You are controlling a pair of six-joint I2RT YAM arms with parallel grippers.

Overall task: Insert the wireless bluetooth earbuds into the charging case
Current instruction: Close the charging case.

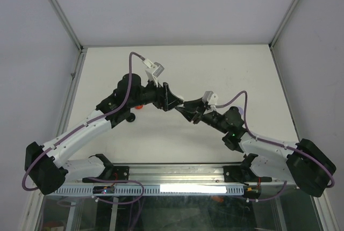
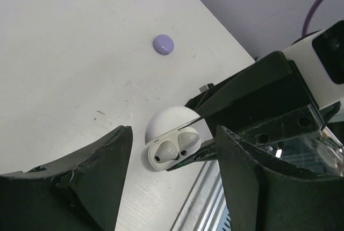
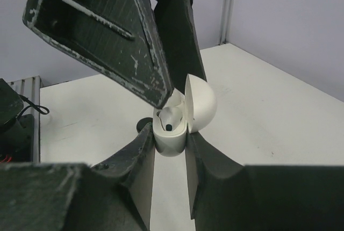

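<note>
Nearest the left wrist camera, the two dark fingers of the left gripper (image 2: 172, 131) stand spread apart with nothing between them, framing the white charging case (image 2: 167, 124) just beyond. Its domed lid is hinged open, and two white earbuds (image 2: 167, 150) lie side by side in the wells, dark tips showing. From the right, the right gripper (image 3: 171, 141) pinches the case's lower half between both fingers, apparently lifted off the white table (image 2: 64, 53) with the open wells facing the left arm, probably so that arm can reach in from above. From the right wrist camera, the left fingers hang right over the open case, and one bud sits in the mouth. Both buds look seated, so the insertion seems finished or very nearly so; the lid is not yet closed. Far off on the table, well apart, lies a small lavender rounded object (image 2: 164, 44), too small to tell whether bud or case
</note>
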